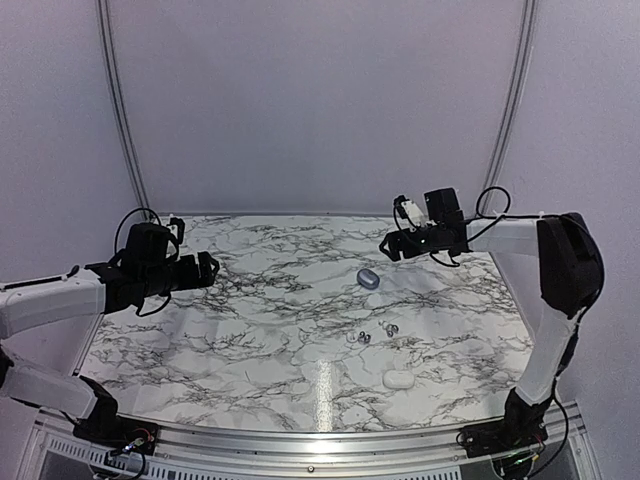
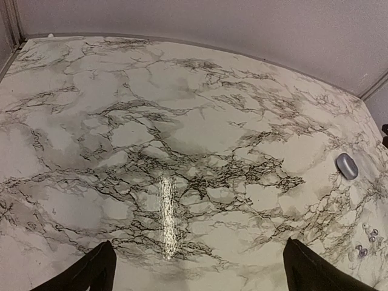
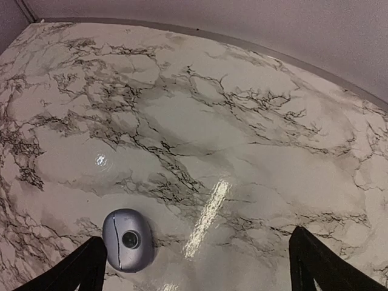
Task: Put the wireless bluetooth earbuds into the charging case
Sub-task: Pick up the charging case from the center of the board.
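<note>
My left gripper (image 1: 211, 270) and right gripper (image 1: 388, 247) hang open, empty; the earbuds (image 1: 362, 338) lie just nearer me than the grey case (image 1: 368, 279) (tiny, light, likely slippery), so I'd pinch each gently across its body.

Glossy marble-patterned table (image 1: 250, 330); plain pale walls (image 1: 320, 100); overhead light glare (image 1: 322, 385)

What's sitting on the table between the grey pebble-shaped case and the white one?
The tiny dark earbuds lie loose there, scattered between the grey case and the white case, touching neither. The overhead view shows this best.
</note>
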